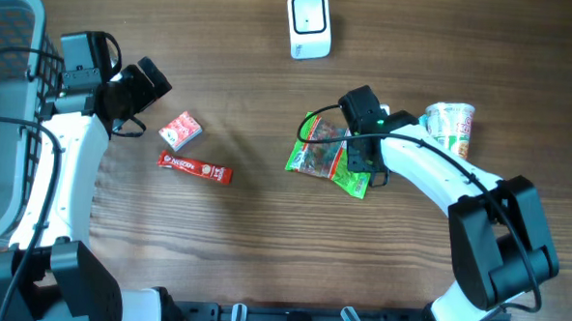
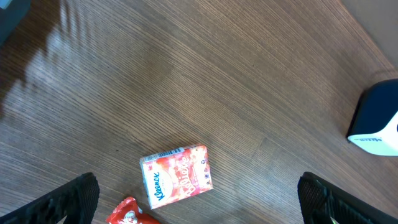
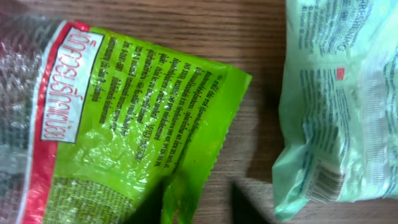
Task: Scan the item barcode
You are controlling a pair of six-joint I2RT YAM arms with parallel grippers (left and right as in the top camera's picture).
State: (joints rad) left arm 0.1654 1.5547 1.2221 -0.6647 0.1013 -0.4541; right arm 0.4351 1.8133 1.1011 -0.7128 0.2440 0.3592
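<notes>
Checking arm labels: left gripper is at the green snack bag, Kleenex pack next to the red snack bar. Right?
No, it's the right gripper at the green snack bag, as the overhead and right wrist views show. The Kleenex pack does lie next to the red snack bar.

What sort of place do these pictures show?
Probably a mock shop checkout on a wooden table: a white barcode scanner, a grey basket, and packaged goods such as the tissue pack and green snack bag.

You have a wooden worktop (image 1: 244, 246) carrying a white scanner (image 1: 308, 24), a tissue pack (image 1: 181, 130), a red bar (image 1: 196, 166), a green snack bag (image 1: 312, 158), a noodle cup (image 1: 452, 124) and a grey basket (image 1: 6, 32).
</notes>
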